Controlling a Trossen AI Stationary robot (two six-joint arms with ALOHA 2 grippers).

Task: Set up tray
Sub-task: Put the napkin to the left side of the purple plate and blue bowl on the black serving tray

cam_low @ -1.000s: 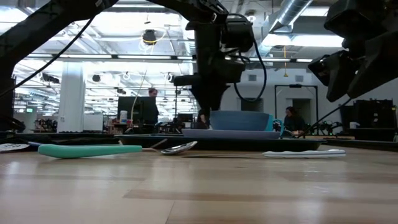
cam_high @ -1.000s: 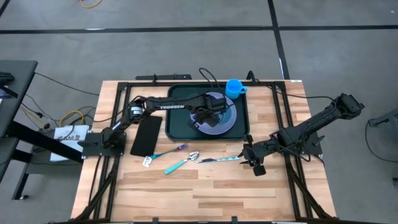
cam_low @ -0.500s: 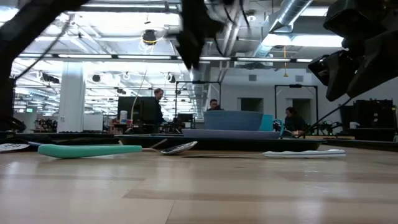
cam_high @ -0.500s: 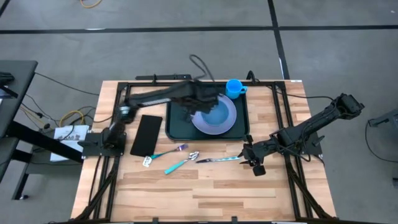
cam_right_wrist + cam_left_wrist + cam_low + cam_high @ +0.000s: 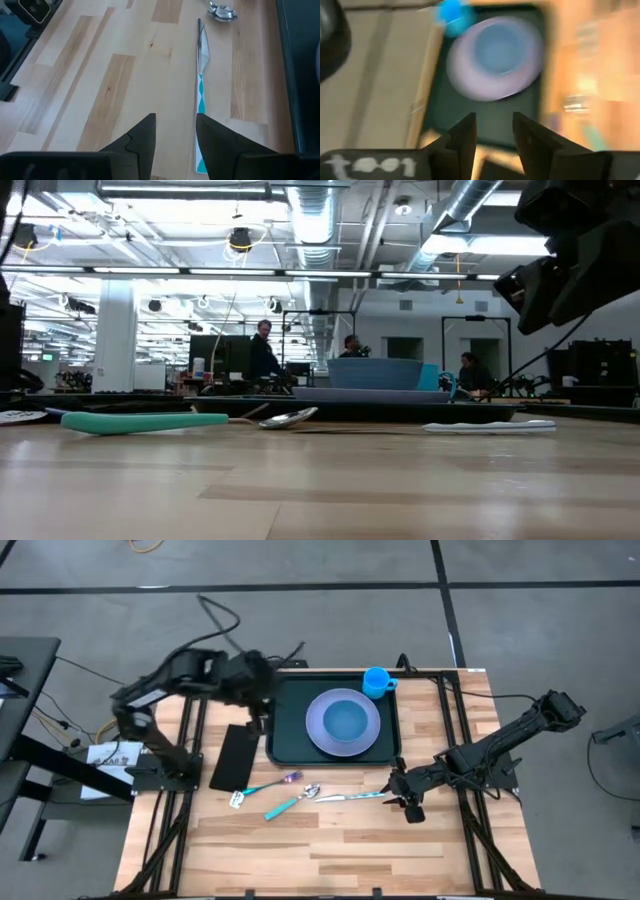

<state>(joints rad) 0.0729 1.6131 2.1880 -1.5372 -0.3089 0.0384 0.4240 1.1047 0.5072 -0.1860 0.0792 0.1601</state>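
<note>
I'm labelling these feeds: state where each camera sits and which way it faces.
High: overhead, straight down; both arms, tray.
Low: table height, level across; right arm at upper right, spoon.
Left wrist: own open left claw, toward plate.
Right wrist: own open right claw, over knife.
Shared: high and left wrist show the cup.

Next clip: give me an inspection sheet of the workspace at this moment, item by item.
Surface: wooden table, front bare.
Job's things: tray holds lavender plate with blue bowl; blue cup at its corner.
Clutter: black piece beside tray; fork, spoon, knife on wood.
Claws: left claw open, empty, beside tray; right claw open, empty, by knife.
Cables: black cable over left arm.
Surroundings: people beyond table.
</note>
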